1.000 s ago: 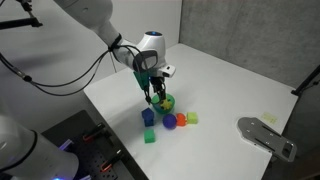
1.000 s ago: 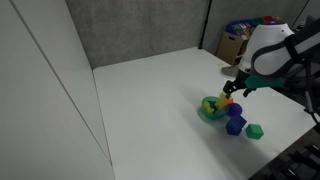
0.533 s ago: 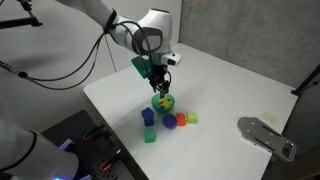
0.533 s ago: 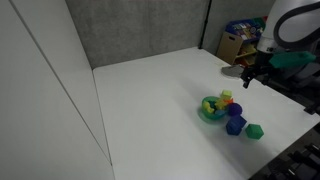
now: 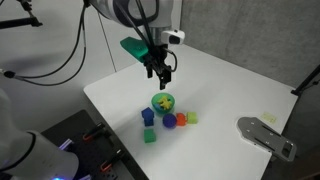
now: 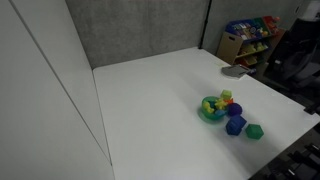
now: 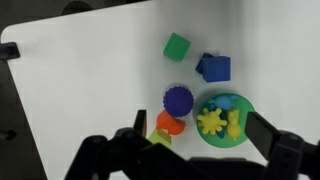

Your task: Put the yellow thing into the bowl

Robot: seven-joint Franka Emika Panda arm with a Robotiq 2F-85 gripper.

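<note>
The yellow thing (image 7: pixel 209 122), a bright star-like block, lies inside the green bowl (image 7: pixel 218 144), with another small yellow piece and a blue piece beside it. The bowl also shows in both exterior views (image 5: pixel 163 104) (image 6: pixel 211 109), with yellow visible inside. My gripper (image 5: pixel 160 72) hangs well above the table, up and behind the bowl, open and empty. In the wrist view its two fingers (image 7: pixel 202 126) frame the bowl from high above. In an exterior view the gripper is out of frame.
Loose blocks lie next to the bowl: a green cube (image 7: pixel 177 46), a blue cube (image 7: pixel 213 67), a purple round block (image 7: pixel 178 100), an orange block (image 7: pixel 170 124) and a pale yellow-green cube (image 5: pixel 193 117). A grey metal part (image 5: pixel 268 136) lies near the table's edge.
My gripper has risen from just over the bowl to well above the table and has left one exterior view. The yellow thing stays in the bowl.
</note>
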